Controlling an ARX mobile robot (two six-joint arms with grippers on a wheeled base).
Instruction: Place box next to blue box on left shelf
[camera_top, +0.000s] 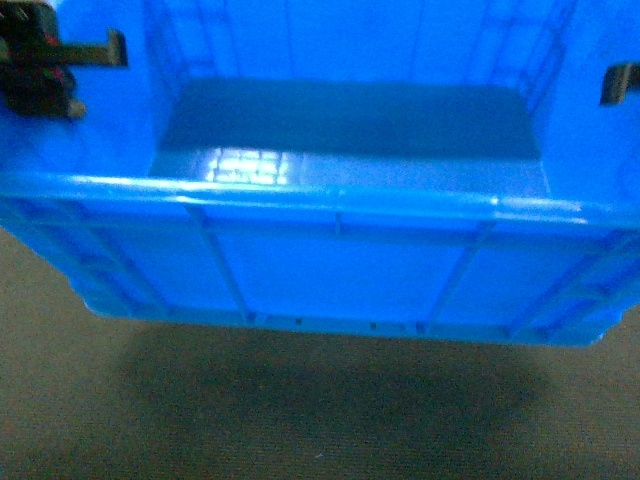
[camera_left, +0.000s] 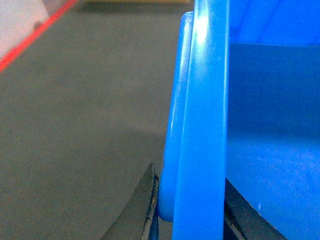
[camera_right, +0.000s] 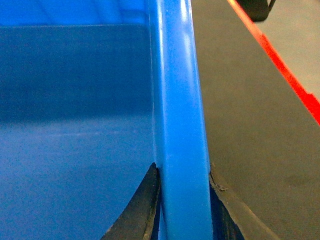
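Observation:
The box, a large bright-blue plastic crate, fills the head view and hangs above the floor, casting a shadow under it. My left gripper clamps its left wall; in the left wrist view the rim stands pinched between the two dark fingers, so the left gripper is shut on it. My right gripper holds the right wall the same way. The right wrist view shows the rim squeezed between the right gripper's jaws. The left shelf and the other blue box are out of view.
Grey-brown carpeted floor lies beneath the crate. A red floor line runs at the upper left of the left wrist view, and another red line crosses the right of the right wrist view, with a dark object at the top.

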